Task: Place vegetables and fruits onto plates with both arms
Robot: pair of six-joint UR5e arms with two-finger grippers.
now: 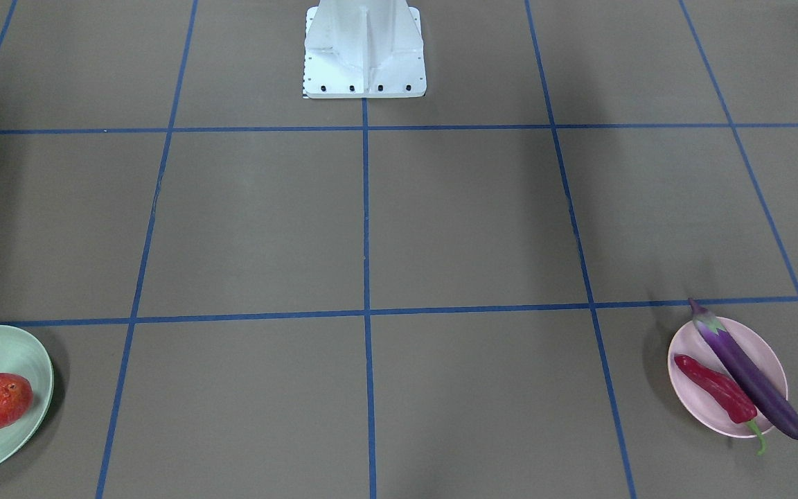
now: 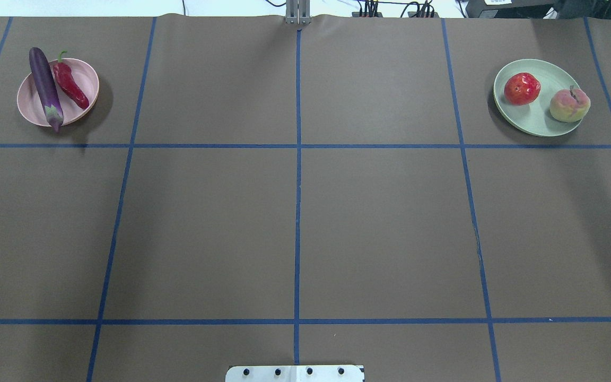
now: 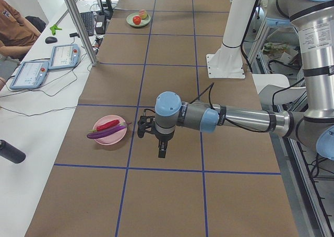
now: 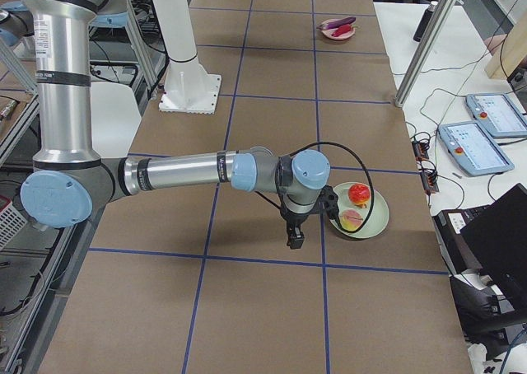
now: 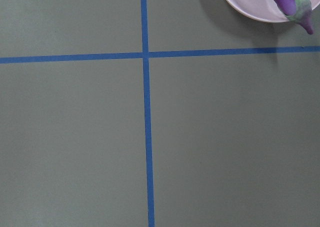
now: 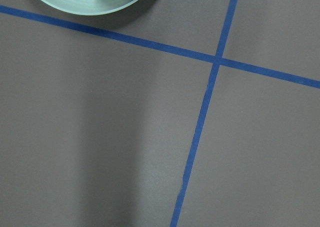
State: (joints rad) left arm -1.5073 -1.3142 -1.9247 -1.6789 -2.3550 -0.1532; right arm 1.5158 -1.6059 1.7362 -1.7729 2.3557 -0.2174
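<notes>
The purple eggplant [image 2: 45, 85] and the red chili pepper [image 2: 70, 85] lie side by side on the pink plate [image 2: 90, 79] at the far left. On the mint green plate [image 2: 536, 114] at the far right sit the red-orange fruit [image 2: 522, 88] and the peach [image 2: 569, 104]. Only the side views show the grippers. My left gripper [image 3: 163, 153] hangs over bare table a little way from the pink plate [image 3: 109, 137]. My right gripper [image 4: 295, 240] hangs just beside the green plate [image 4: 377, 217]. I cannot tell whether either is open or shut.
Blue tape lines [image 2: 297, 159] divide the brown table into a grid. The white pedestal base [image 1: 364, 55] stands at the robot's edge. Tablets [image 3: 62, 57], cables and a seated person [image 3: 13, 28] are along the far side, behind an aluminium post [image 3: 78, 23].
</notes>
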